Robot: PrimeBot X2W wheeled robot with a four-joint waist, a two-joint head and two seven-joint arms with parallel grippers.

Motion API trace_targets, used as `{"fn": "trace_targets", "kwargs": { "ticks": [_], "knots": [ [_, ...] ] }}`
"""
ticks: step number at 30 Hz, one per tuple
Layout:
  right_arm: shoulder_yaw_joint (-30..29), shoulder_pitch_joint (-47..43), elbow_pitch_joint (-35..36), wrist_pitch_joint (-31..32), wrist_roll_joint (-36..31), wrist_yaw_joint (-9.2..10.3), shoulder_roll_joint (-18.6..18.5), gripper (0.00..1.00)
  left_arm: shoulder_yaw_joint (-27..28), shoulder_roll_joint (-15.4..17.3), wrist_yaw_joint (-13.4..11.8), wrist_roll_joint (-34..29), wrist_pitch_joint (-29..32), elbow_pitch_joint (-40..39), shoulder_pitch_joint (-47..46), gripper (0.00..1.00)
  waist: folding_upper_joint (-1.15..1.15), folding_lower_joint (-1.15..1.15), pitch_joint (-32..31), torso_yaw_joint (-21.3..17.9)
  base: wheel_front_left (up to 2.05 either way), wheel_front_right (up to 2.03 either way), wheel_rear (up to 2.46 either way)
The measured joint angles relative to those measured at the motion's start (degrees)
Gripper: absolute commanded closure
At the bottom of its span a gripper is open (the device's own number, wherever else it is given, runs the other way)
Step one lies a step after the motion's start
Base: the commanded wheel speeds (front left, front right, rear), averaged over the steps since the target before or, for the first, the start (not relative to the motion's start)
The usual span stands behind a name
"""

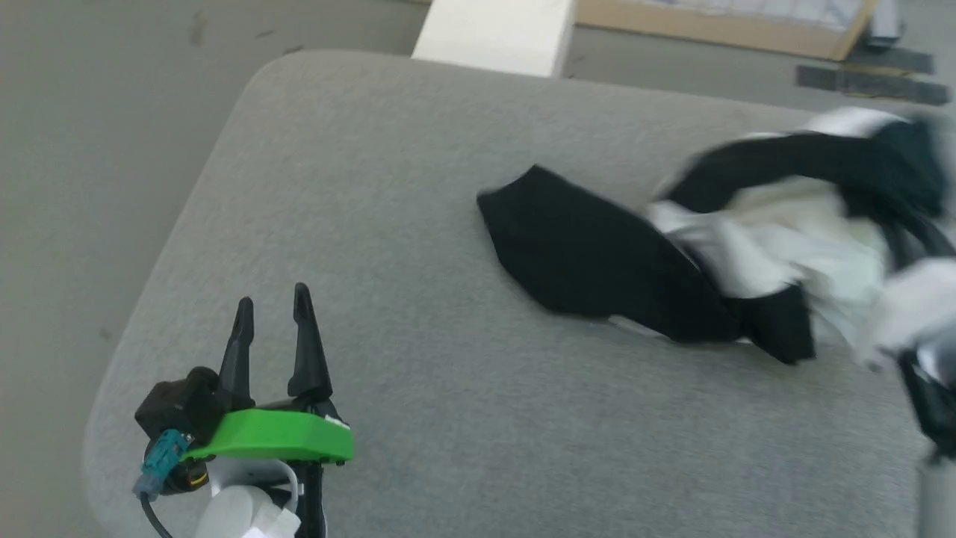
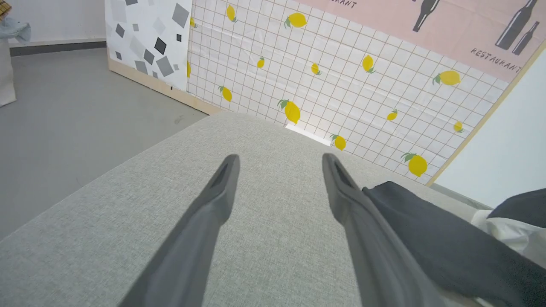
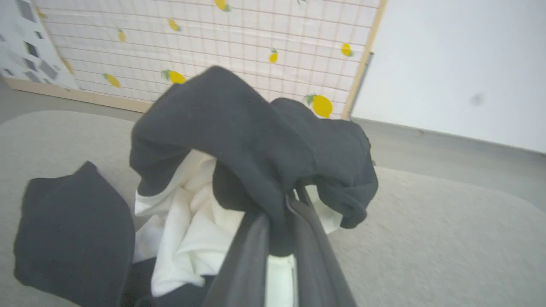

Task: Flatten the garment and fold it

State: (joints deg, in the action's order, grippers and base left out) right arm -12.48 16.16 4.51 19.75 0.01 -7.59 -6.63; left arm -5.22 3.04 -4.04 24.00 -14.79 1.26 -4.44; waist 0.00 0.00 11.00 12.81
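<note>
The garment [image 1: 784,246] sits in a crumpled heap toward the right side of the grey fabric-covered counter [image 1: 448,418]. Its white body is bunched under black folds, and one black sleeve [image 1: 590,258] lies flat, reaching left toward the middle of the surface. The head view is blurred there, so the neckline and print cannot be made out. In the right wrist view the right claw [image 3: 288,209] is pinched narrow on a fold of black fabric, which drapes over its tips with white cloth hanging below. The step in hand looks like opening the heap out, with flattening barely begun. To do it well, the pinched fold should be drawn up and away from the flat sleeve, so the layers peel apart rather than dragging as one lump. The grip should sit on an edge or shoulder, not on a mid-panel bunch, though the pictures do not show which it holds. The left claw [image 1: 272,297] stands wide and empty over bare counter, well apart from the heap. The sleeve lies just beside one finger in its wrist view, a sensible second anchor for stretching the cloth taut.
</note>
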Motion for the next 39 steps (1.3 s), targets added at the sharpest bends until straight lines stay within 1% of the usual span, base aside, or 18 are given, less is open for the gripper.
{"fn": "trace_targets", "kwargs": {
  "ticks": [2,5,9,11,12,13,15,18,22,26,28,30,33,39],
  "knots": [
    [-4.7,-3.49,2.33,2.77,-0.27,0.0,1.18,1.0,-0.03,0.0,0.05,-0.27,0.01,0.18,0.23,0.0,0.0,0.0,-0.87,-1.33,0.0,0.0,0.0],
    [-10.13,-9.26,3.48,7.87,-0.33,0.0,2.61,1.0,-0.34,0.0,0.52,-0.49,0.0,0.43,0.33,0.0,0.0,0.0,-1.88,-3.35,0.0,0.0,0.0],
    [-12.26,-15.24,2.33,13.55,0.93,0.01,3.43,1.0,-0.62,-0.02,0.93,-0.77,0.0,0.88,0.33,0.0,0.0,0.0,-2.61,-5.62,0.0,0.0,0.0],
    [-12.3,-16.96,0.52,14.79,3.48,0.0,3.65,1.0,-0.87,-0.03,0.97,-0.83,0.0,1.14,0.32,0.0,0.0,0.0,-2.79,-6.77,0.0,0.0,0.0],
    [-12.23,-17.38,-0.27,14.44,4.92,0.0,3.7,0.4,-0.9,-0.03,1.03,-0.85,0.0,1.31,0.31,0.0,0.0,0.0,-2.84,-7.31,0.0,0.0,0.0],
    [-12.13,-17.49,-0.74,13.9,6.03,0.0,3.74,0.0,-0.87,-0.03,1.22,-0.88,0.0,1.54,0.31,0.0,0.0,0.0,-2.86,-7.71,0.0,0.0,0.0],
    [-11.47,-17.5,-1.21,10.95,8.2,0.01,3.72,0.0,-0.9,-0.03,1.7,-0.93,0.0,2.07,0.3,0.0,0.0,0.0,-2.92,-8.56,0.0,0.0,0.0],
    [-9.77,-17.53,-1.3,3.86,10.31,0.01,3.71,0.0,-1.59,-0.03,2.56,-1.05,0.0,2.8,0.24,0.0,0.0,0.0,-3.16,-9.72,0.0,0.0,0.0],
    [-5.19,-18.38,2.02,-6.56,8.76,0.01,3.7,0.0,-4.48,-0.03,3.0,-0.55,0.01,3.18,-0.19,0.0,0.0,0.0,-3.87,-10.86,0.0,0.0,0.0],
    [-2.19,-18.97,5.23,-14.02,7.23,0.0,3.78,0.0,-9.29,-0.02,3.46,-0.3,0.02,3.93,-2.77,0.0,0.0,0.0,-4.22,-12.29,0.0,0.0,0.0],
    [-1.52,-18.98,5.55,-15.79,7.04,0.0,3.76,0.0,-13.02,-0.03,3.9,0.6,0.96,4.99,-5.66,0.0,0.0,0.0,-4.22,-13.18,0.0,0.0,0.0],
    [-0.77,-18.97,5.34,-16.24,7.0,0.01,3.75,0.0,-16.91,-0.1,4.12,1.47,2.7,6.23,-9.05,0.0,0.0,0.0,-4.06,-13.98,0.0,0.0,0.0],
    [1.02,-18.74,4.87,-16.31,7.05,0.01,3.74,0.0,-22.78,-0.13,4.1,6.75,7.27,8.61,-14.66,0.0,0.0,0.0,-3.53,-15.23,0.0,0.0,0.0],
    [3.75,-17.13,2.92,-16.82,7.81,0.01,3.75,0.0,-33.08,-0.24,0.31,12.83,19.26,16.22,-26.05,0.0,0.0,0.0,-1.77,-18.29,0.0,0.0,0.0]
  ]
}}
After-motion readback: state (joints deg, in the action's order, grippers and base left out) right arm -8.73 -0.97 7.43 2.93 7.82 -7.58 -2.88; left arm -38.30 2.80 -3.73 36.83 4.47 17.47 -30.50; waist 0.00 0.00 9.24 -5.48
